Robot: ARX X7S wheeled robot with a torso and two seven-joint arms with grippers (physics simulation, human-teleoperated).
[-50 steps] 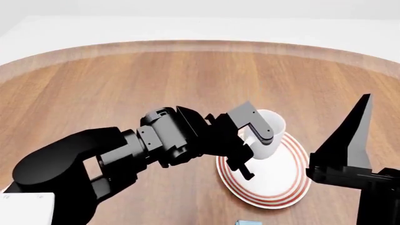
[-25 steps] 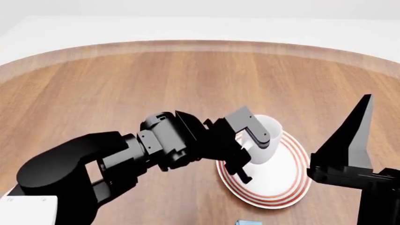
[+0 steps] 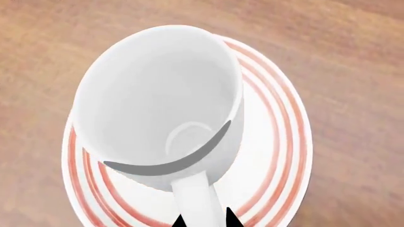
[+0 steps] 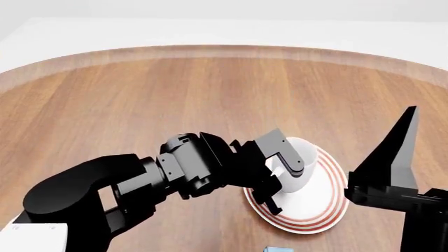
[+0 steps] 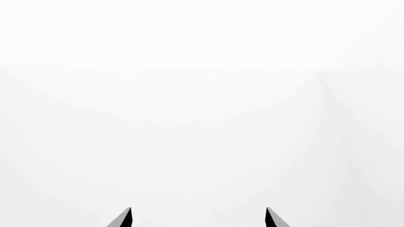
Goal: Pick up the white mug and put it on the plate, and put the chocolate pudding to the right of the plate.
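White mug over plate, lower centre-right; handle clamped by left hand. Right hand spread apart, empty, far right.

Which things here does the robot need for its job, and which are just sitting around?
Needed: white mug, held by its handle in the left gripper; plate; a blue corner at the bottom edge, maybe the chocolate pudding.

Just there: wooden table; right gripper, open.

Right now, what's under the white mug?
The plate lies under the white mug; its red rings show around the mug. The left gripper is shut on the mug's handle. Whether the base touches the plate is hidden by the mug itself.
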